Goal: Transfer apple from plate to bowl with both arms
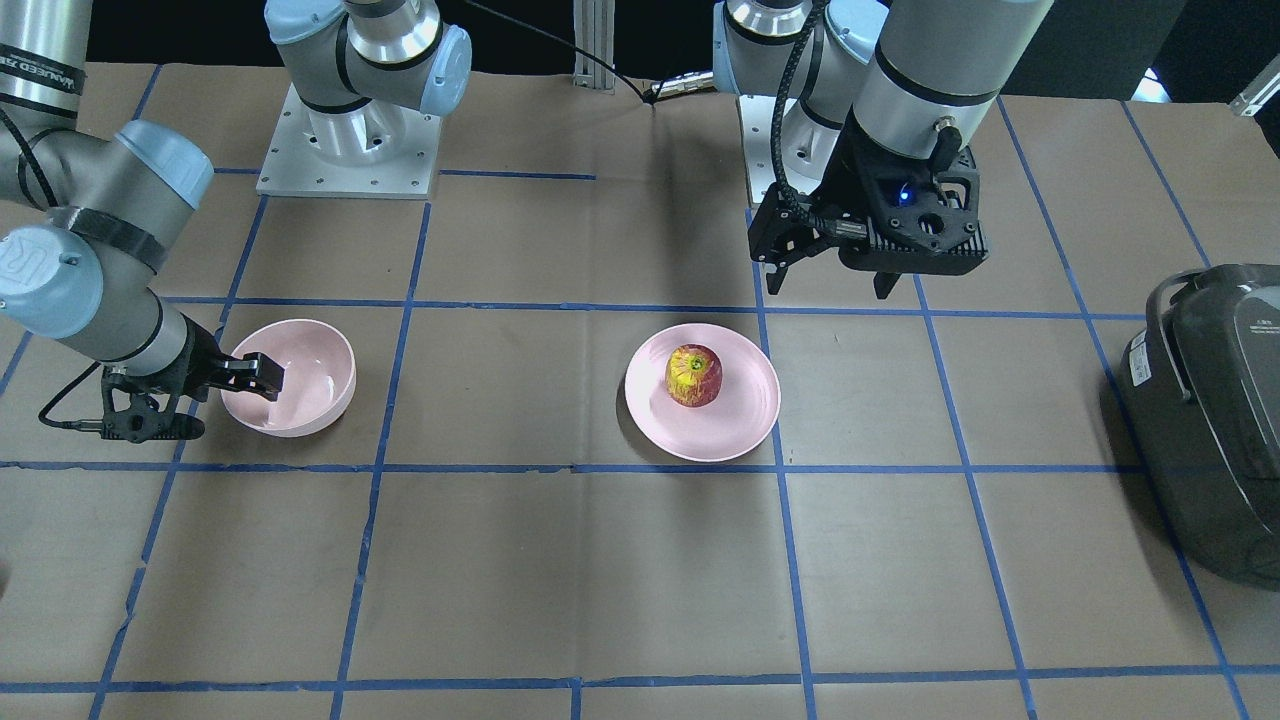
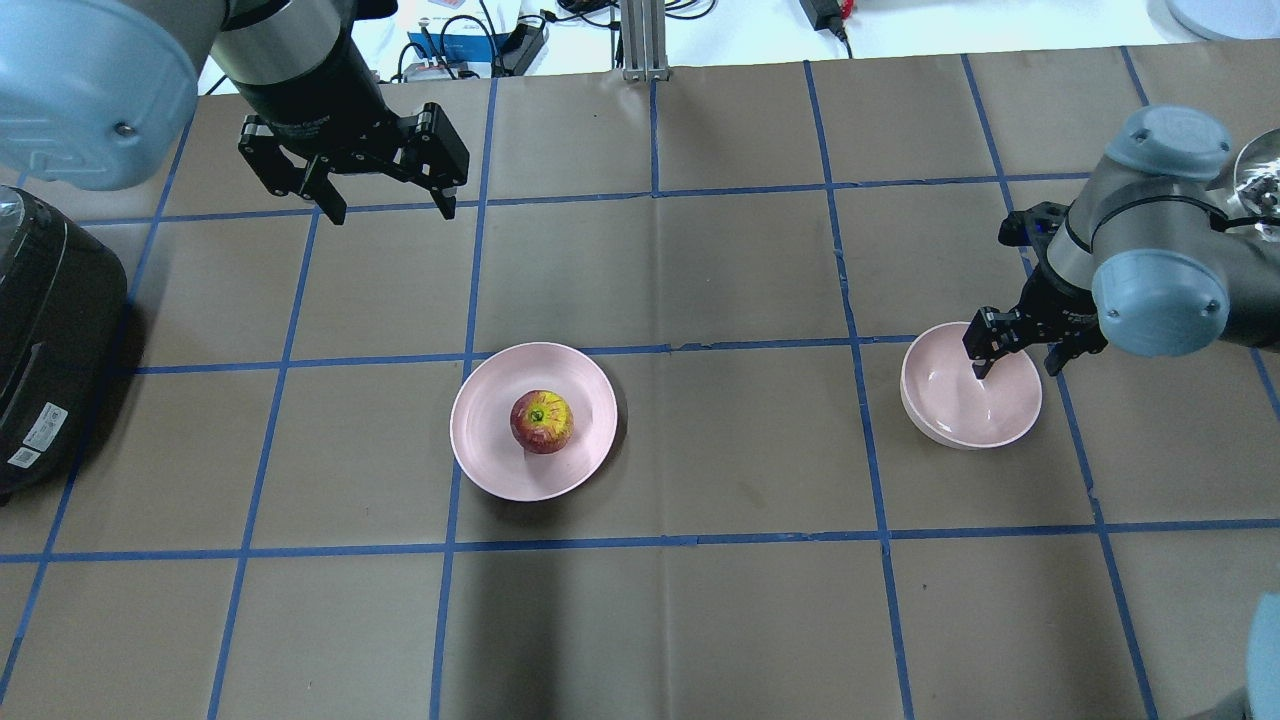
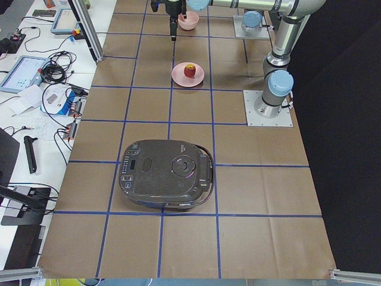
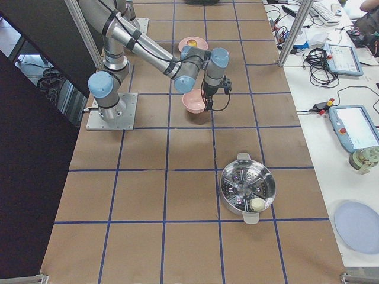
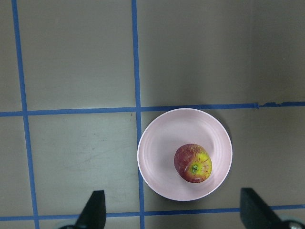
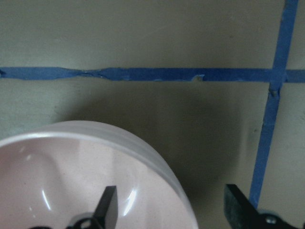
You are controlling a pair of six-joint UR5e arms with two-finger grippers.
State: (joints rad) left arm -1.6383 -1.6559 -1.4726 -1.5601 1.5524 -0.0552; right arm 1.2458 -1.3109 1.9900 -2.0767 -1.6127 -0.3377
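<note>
Overhead exterior view: brown bench (image 2: 700, 620) with a blue tape grid. A black cooker (image 2: 50, 330) sits at its left end, well apart and probably no obstacle. The plate (image 2: 490, 460) lies mid-bench and the bowl (image 2: 1000, 415) toward the right end. The left pincer (image 2: 388, 205) hovers spread wide near the far edge. The right pincer (image 2: 1015, 362), fingers apart, straddles the bowl's rim. The apple (image 2: 541, 421) sits on the plate; it looks firm, smooth and prone to rolling, so grip across its widest sides.

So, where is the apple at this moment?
In the overhead view the apple sits on the pink plate, a little left of the view's middle; the bowl stands apart, far to its right.
</note>
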